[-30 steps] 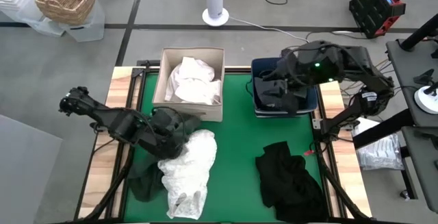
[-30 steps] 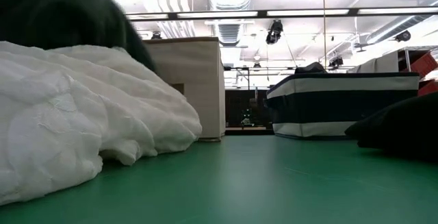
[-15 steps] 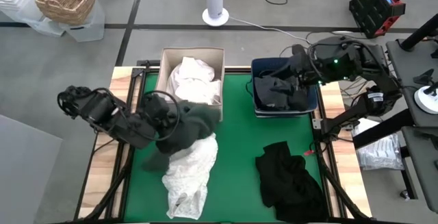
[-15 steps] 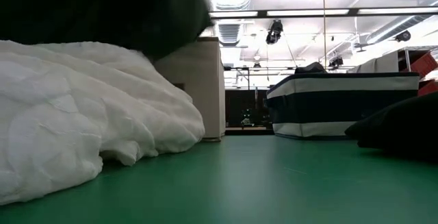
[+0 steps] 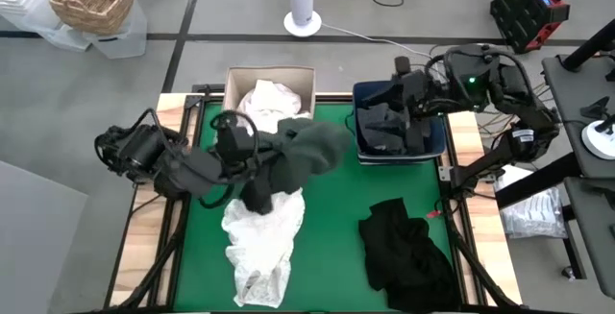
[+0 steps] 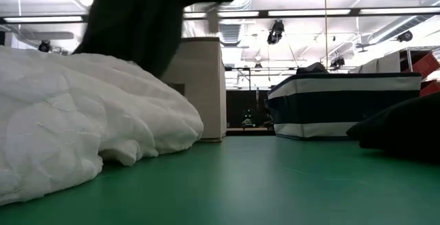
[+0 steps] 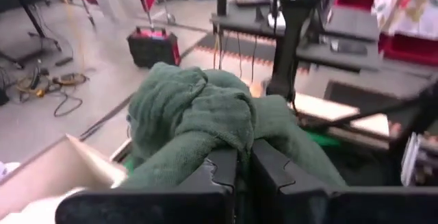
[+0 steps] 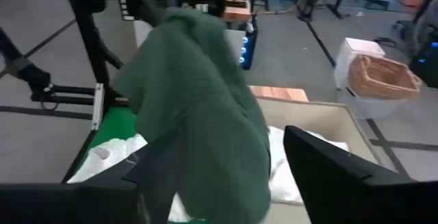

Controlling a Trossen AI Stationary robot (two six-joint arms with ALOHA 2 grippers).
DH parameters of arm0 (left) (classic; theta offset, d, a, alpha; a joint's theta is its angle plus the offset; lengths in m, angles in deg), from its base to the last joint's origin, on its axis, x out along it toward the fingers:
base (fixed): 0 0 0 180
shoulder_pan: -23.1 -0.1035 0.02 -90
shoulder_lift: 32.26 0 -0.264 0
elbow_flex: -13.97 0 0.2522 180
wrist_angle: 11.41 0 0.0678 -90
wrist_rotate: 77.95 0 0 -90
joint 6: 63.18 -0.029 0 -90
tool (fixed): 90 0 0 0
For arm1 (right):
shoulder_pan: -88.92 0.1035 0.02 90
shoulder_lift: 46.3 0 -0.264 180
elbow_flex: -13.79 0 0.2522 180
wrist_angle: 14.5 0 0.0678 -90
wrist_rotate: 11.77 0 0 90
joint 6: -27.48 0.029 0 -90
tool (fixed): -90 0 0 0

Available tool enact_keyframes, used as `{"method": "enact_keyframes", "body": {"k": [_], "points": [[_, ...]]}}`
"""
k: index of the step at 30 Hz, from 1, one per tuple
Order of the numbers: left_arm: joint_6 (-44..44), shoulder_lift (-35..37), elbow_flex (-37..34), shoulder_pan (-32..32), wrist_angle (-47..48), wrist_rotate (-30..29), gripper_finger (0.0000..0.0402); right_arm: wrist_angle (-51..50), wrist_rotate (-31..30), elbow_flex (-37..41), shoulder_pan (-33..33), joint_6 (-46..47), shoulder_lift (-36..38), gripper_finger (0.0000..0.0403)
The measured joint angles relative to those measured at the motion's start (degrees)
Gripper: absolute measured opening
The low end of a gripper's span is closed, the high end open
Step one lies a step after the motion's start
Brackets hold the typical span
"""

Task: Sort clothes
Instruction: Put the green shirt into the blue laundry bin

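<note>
green table (image 5: pixel 336 208): left gripper (image 7: pixel 236 162) pinches dark green garment (image 5: pixel 303 151), partly hiding beige box (image 5: pixel 235 79).

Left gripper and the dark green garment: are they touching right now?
Touching. The left wrist view shows the left gripper shut on a fold of the dark green garment; the high view shows the cloth hanging from it above the table.
</note>
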Motion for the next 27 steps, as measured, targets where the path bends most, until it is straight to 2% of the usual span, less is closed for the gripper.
{"method": "enact_keyframes", "body": {"k": [5, 10, 14, 19, 27], "points": [[-8.92, -1.07, 0.17, -3.04, -8.94, -1.09, 0.0, 0.72, 0.03, 0.07, 0.77, -2.36, -0.57, 0.0291], [-19.83, -2.86, 1.55, -7.07, -20.68, -0.79, 0.0, 0.51, -0.34, 0.07, 0.74, -0.99, 0.73, 0.0316], [-25.23, -4.27, 3.23, -10.2, -27.05, 6.96, 0.0, 0.49, -0.28, 0.0, 1.16, -0.2, 1.54, 0.0325], [-27.67, -7.31, 4.77, -13.0, -30.48, 15.5, 0.0, 0.58, -0.32, 0.09, 1.5, 0.42, 0.87, 0.0329], [-29.79, -11.36, 4.67, -14.6, -37.27, 21.47, 0.0, 2.2, 0.09, 0.26, 2.13, 0.52, -2.61, 0.0329]]}}
